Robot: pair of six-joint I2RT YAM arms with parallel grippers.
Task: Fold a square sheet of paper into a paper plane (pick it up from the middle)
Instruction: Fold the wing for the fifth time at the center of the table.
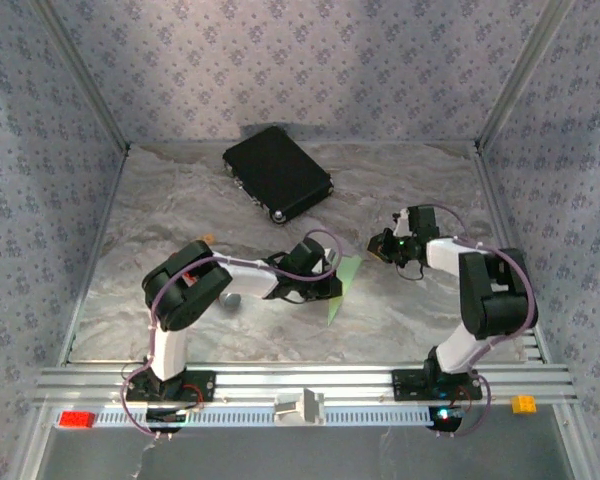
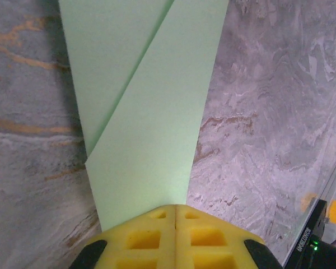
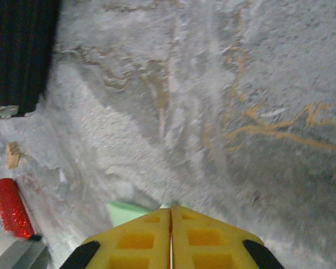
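Pressing down on top of the paper (image 2: 151, 112), the left gripper (image 2: 173, 208) has its yellow fingers pressed flat together on it, with no gap between them. The paper is light green and folded: one long diagonal crease runs up from its left edge, and one layer overlaps the other. It casts a shadow on the table (image 1: 180, 220) along its left side. From above it sits mid-table, just right of the left gripper and between the two arms.

The right gripper (image 3: 171, 210) is closed, its yellow fingers meeting along a thin seam. A green corner of the paper shows just past and left of the fingertips; whether they touch it cannot be told. From above this gripper sits near the paper's far end.

The black case (image 1: 277, 172) lies at the back of the table, well apart from the paper. A red-handled tool (image 3: 11, 207) lies on the table.

A black part (image 2: 308, 238) at the lower right of the left wrist view carries small white print, too small to read.
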